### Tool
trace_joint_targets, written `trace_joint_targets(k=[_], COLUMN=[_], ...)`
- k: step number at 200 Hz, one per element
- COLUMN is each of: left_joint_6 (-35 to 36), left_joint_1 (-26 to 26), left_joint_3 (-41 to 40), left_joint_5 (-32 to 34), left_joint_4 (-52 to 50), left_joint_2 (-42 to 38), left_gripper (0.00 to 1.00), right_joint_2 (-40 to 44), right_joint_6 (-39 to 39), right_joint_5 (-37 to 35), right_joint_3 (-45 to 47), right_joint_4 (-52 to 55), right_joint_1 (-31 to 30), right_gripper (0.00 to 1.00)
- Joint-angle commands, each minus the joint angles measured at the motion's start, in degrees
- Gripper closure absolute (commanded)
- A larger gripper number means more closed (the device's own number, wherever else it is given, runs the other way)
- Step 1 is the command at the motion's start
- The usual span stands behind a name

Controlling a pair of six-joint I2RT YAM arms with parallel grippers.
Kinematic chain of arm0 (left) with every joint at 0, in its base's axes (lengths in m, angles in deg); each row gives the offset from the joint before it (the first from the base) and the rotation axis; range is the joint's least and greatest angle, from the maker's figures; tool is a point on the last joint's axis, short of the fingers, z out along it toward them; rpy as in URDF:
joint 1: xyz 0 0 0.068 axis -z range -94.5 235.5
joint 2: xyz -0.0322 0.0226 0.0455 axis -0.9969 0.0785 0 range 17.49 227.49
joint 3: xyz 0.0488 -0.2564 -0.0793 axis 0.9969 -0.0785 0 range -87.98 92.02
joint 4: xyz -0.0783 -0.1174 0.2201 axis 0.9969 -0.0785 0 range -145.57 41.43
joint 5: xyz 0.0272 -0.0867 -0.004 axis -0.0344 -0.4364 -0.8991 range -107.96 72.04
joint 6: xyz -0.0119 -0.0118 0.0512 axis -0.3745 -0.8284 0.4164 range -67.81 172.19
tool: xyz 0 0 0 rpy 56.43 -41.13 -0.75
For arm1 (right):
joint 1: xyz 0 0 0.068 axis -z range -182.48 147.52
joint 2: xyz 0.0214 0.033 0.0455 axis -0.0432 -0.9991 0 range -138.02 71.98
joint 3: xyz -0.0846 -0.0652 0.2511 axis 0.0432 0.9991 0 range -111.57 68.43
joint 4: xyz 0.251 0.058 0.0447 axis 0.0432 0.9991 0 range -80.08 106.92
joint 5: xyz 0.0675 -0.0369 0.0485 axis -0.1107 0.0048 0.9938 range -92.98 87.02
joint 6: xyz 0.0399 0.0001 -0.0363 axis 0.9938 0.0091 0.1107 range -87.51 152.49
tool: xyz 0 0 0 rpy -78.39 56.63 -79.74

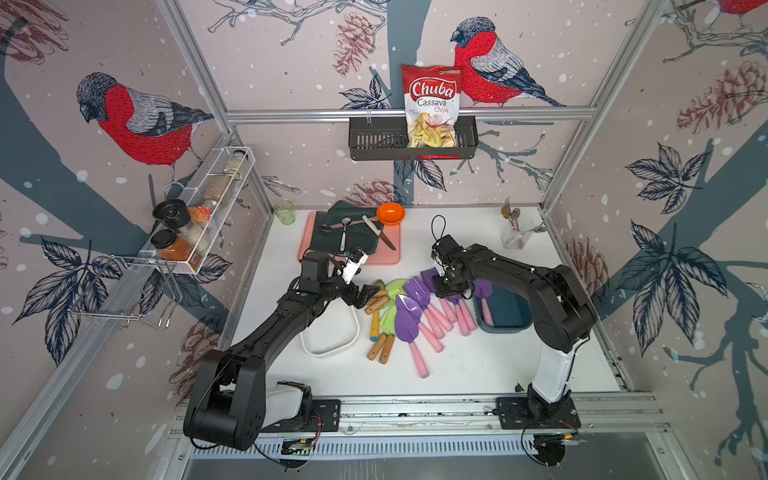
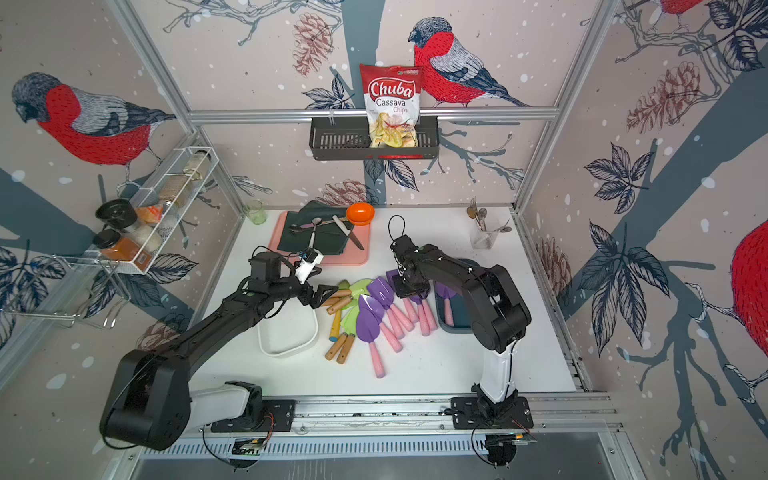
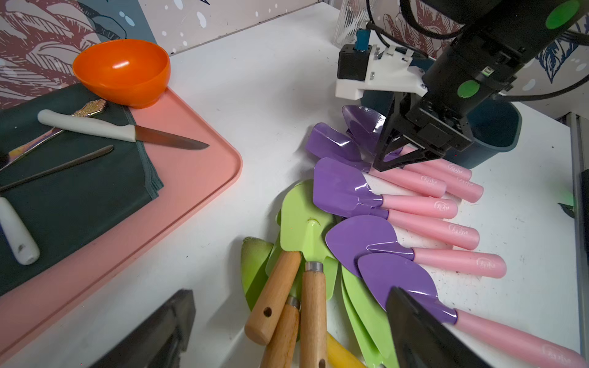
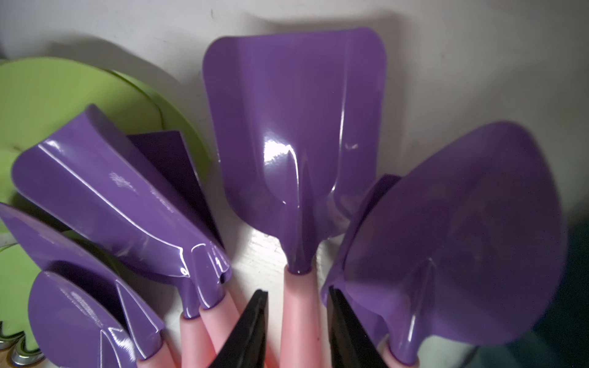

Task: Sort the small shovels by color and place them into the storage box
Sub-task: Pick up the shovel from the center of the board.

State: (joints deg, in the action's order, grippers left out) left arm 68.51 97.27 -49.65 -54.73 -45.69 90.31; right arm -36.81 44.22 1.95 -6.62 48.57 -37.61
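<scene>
Purple shovels with pink handles (image 1: 409, 316) and green shovels with wooden handles (image 1: 392, 289) lie heaped mid-table between a white box (image 1: 328, 353) and a dark blue box (image 1: 503, 329). One purple shovel (image 1: 484, 299) lies in the blue box. My right gripper (image 4: 296, 318) is down on the pile. Its fingers (image 4: 251, 331) straddle the pink handle of a square-bladed purple shovel (image 4: 296, 143), with narrow gaps on both sides. My left gripper (image 3: 293, 331) hangs wide open above the wooden handles (image 3: 314, 306), holding nothing. A yellow handle (image 3: 341, 353) lies beneath them.
A pink tray (image 1: 390, 257) at the back carries a dark cloth, a knife (image 1: 380, 232), spoons and an orange bowl (image 1: 390, 212). A clear cup of spoons (image 1: 515, 237) stands back right, a green glass (image 1: 284, 212) back left. Wire racks hang on the walls.
</scene>
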Motion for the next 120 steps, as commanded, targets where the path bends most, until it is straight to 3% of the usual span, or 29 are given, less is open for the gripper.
trace_joint_targets(k=[1,65,120], left_joint_6=[-0.6,-0.6,-0.7], left_joint_1=[0.0,0.0,0.0], left_joint_3=[-0.2,-0.3,0.1], left_joint_5=[0.2,0.4,0.3], left_joint_4=[1.1,1.1,1.2], left_joint_2=[0.0,0.1,0.3], left_gripper=[0.03,0.03,0.03], right_joint_2=[-1.1,-4.0,-3.3], right_joint_6=[-0.8,-1.5,-1.0], right_joint_5=[1.1,0.9,0.4], right_joint_3=[-0.3,0.4,0.1], right_joint_4=[-1.0,-2.2,-1.8], right_joint_1=[-0.1,-0.1,-0.1], right_gripper=[0.64,0.68,0.84])
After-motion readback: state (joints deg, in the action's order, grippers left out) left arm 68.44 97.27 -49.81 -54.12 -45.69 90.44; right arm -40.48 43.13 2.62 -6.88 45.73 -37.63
